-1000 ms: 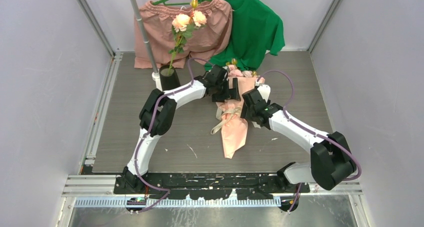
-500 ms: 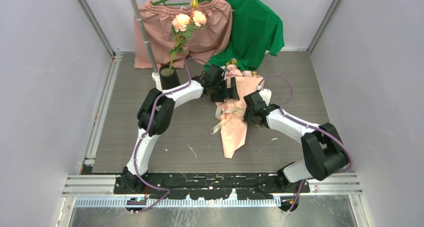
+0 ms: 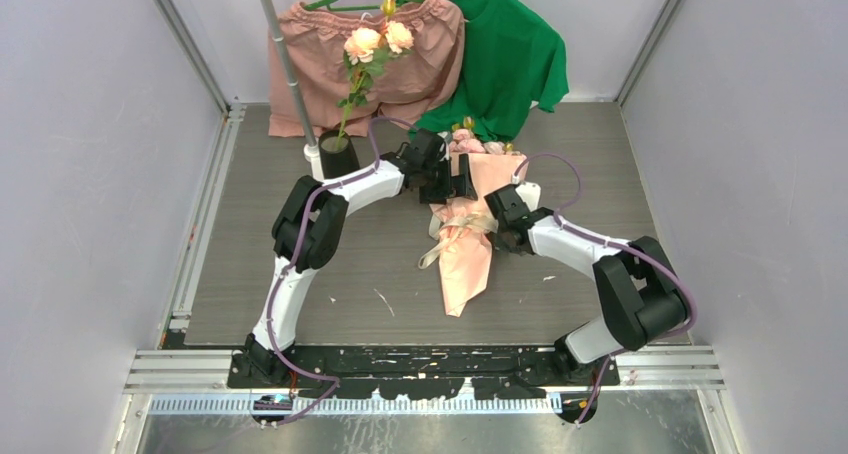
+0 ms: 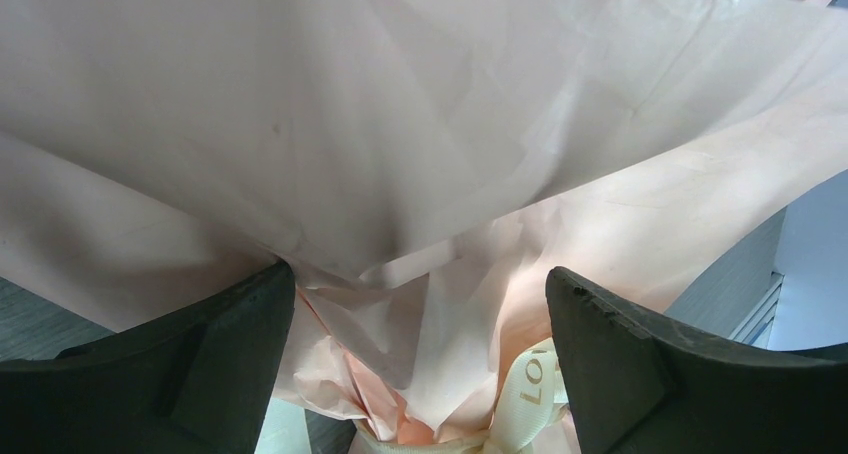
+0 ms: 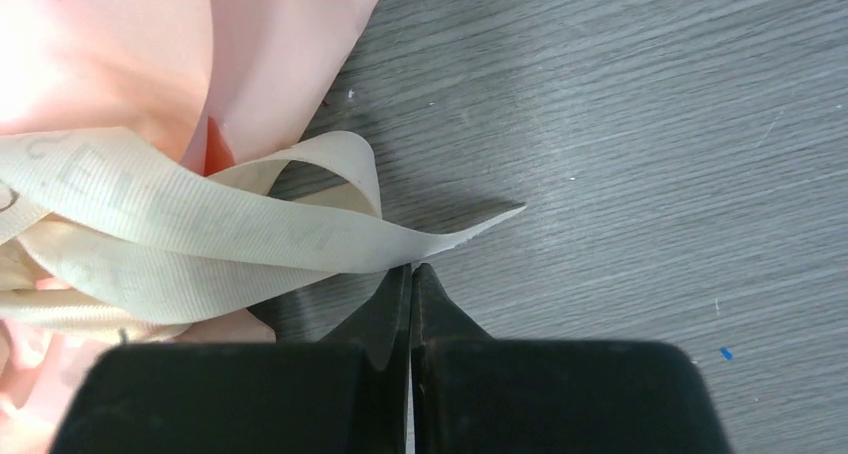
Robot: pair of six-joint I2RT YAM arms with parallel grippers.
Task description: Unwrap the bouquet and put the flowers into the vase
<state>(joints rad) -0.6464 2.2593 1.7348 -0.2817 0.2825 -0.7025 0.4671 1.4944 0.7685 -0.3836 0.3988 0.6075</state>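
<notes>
The bouquet [image 3: 467, 259] lies on the table in its salmon-pink paper, with the cream ribbon [image 3: 452, 232] tied round its middle. A few of the flowers [image 3: 467, 142] peek out at its far end. My left gripper [image 3: 455, 181] is open, and its jaws straddle the wide paper [image 4: 420, 154] just above the ribbon [image 4: 530, 394]. My right gripper [image 3: 492, 231] is shut; its tips [image 5: 411, 267] meet at the lower edge of a ribbon tail [image 5: 200, 244]. Whether the ribbon is pinched does not show. The black vase [image 3: 338, 157] stands at the back left.
Pale peach roses [image 3: 375, 42] stand in the vase. A grey pole [image 3: 285, 59] on a white base rises just left of it. Pink shorts [image 3: 420, 69] and a green shirt [image 3: 510, 59] hang at the back. Walls close in on both sides.
My right gripper moved down towards the bouquet's ribbon and went from open to shut. The left gripper stayed open over the paper.
</notes>
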